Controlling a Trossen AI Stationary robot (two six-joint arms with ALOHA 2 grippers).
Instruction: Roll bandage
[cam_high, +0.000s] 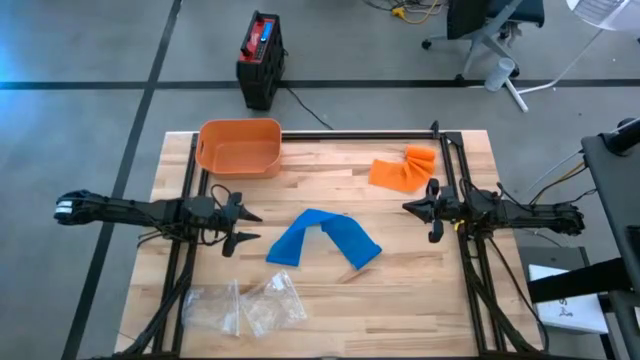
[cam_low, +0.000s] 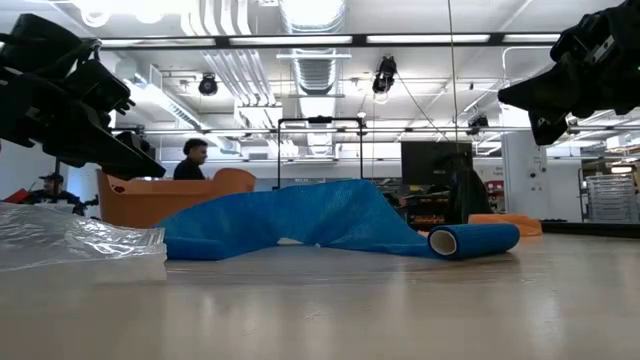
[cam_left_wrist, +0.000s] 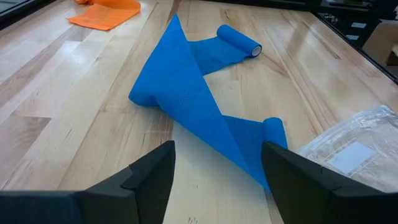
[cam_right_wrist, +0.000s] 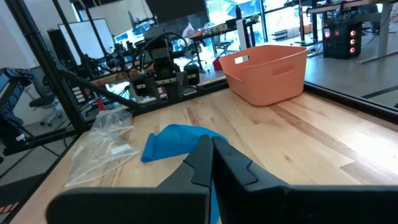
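Left hand (cam_high: 243, 226) spread, holding nothing, just beside blue bandage (cam_high: 322, 238) | right hand (cam_high: 425, 209) pressed together, apart from it | bandage lies mid-table (cam_high: 400, 300), draped in a loose peak, both ends partly rolled | risk: pinching the slack fold drags or unrolls the strip instead of winding it; plastic bags (cam_high: 243, 308) nearby may snag

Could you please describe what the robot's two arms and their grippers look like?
Both arms are dark, nearly black, slim and jointed, with thin black cables trailing along them. The left gripper and right gripper each end in two pointed, wedge-shaped black fingers with matte flat faces. A small pale marking is visible on the left arm's rear end.
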